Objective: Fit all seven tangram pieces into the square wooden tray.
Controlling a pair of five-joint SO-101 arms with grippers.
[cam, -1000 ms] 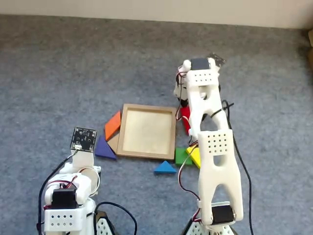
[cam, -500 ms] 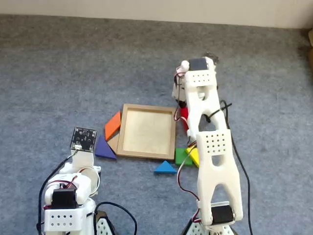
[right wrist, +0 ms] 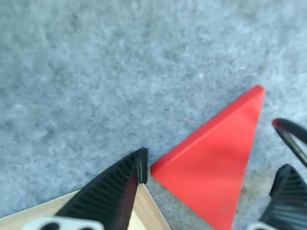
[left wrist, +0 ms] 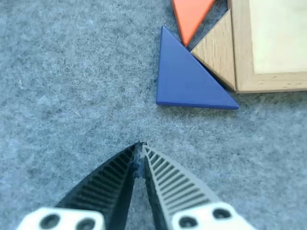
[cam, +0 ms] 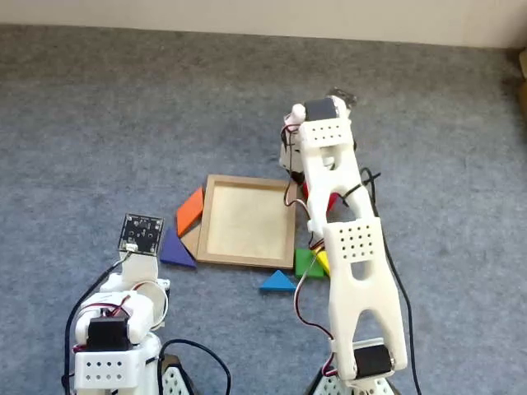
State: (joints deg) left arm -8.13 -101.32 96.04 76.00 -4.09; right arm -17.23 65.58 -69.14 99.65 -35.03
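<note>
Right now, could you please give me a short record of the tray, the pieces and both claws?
Tray: empty
Left claw: shut, above carpet near the dark blue triangle
Right claw: open, red triangle between its fingers, by the tray's corner
Left arm's side of tray: orange piece, tan piece, dark blue triangle
Right arm's side: green piece, yellow piece, light blue triangle

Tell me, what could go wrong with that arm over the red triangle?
The right tool straddles the red triangle, but one finger sits right at the tray corner; it may snag or shove the tray. The triangle lies flat on carpet, so the fingers might slide off it.
</note>
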